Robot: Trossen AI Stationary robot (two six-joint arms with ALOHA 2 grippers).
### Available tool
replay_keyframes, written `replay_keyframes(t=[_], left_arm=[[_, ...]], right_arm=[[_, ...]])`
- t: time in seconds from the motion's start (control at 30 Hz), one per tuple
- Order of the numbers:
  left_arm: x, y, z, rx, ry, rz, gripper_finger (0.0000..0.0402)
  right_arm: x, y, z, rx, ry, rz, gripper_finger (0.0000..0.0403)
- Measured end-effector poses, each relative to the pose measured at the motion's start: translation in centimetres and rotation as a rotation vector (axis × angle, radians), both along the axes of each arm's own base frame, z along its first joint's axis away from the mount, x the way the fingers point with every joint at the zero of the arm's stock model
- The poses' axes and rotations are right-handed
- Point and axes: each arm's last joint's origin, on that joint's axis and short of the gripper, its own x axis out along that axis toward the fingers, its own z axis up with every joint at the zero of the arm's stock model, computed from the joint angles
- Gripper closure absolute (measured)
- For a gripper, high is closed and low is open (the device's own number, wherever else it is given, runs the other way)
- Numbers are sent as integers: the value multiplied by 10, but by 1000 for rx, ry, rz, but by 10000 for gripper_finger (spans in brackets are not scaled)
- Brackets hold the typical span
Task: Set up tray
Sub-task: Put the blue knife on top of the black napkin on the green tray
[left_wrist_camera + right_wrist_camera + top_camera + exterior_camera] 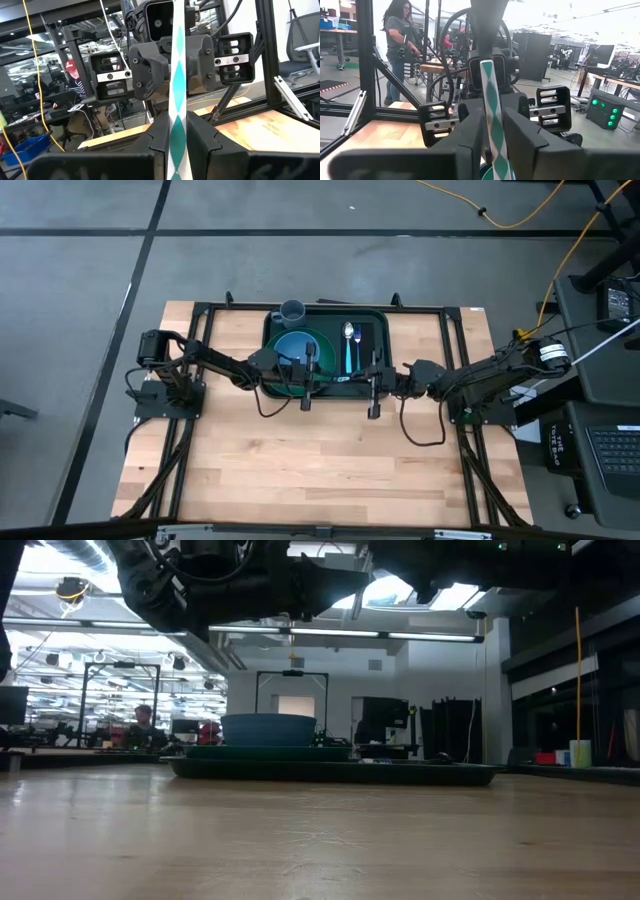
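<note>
left gripper's fingers [172,145] [495,140] clamped on 1 checkered strip [176,100], right's still closing on it, only overhead over tray [372,322]

- A pale wooden worktop [320,460] is seen from above, framed by black rails.
- A blue bowl [292,350] is set on a round green plate [318,343].
- A grey cup [292,311] is placed just behind the plate.
- A spoon [349,340] with a teal handle is laid on a flat black rectangle [364,335] beside the plate.
- Yellow cable [520,220] is trailed across the grey floor.
- A person [400,45] in a grey shirt is seen in the room behind.
</note>
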Motion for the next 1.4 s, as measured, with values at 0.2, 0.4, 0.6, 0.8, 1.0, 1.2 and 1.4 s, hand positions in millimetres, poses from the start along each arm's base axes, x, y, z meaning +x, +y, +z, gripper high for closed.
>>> replay_keyframes(t=[0.2,0.4,0.6,0.8,1.0,1.2,1.4], left_arm=[[0,0,0,-7,0,3,373],[0,0,0,-14,1,3,355],[0,0,0,-59,3,-1,314],[0,-3,1,-76,9,-11,280],[-6,-7,11,-118,65,-31,253],[-20,-21,28,-85,148,-72,239],[-46,-38,40,-51,160,-122,277]], right_arm=[[0,-1,0,-16,-1,-29,364],[0,-1,0,-21,-1,-33,371],[0,-1,0,-12,-2,-34,371],[0,-1,0,-11,-1,-27,371],[0,-1,0,-9,-1,-27,371],[0,-1,0,-6,1,-29,371],[0,-1,-1,6,12,-39,371]])
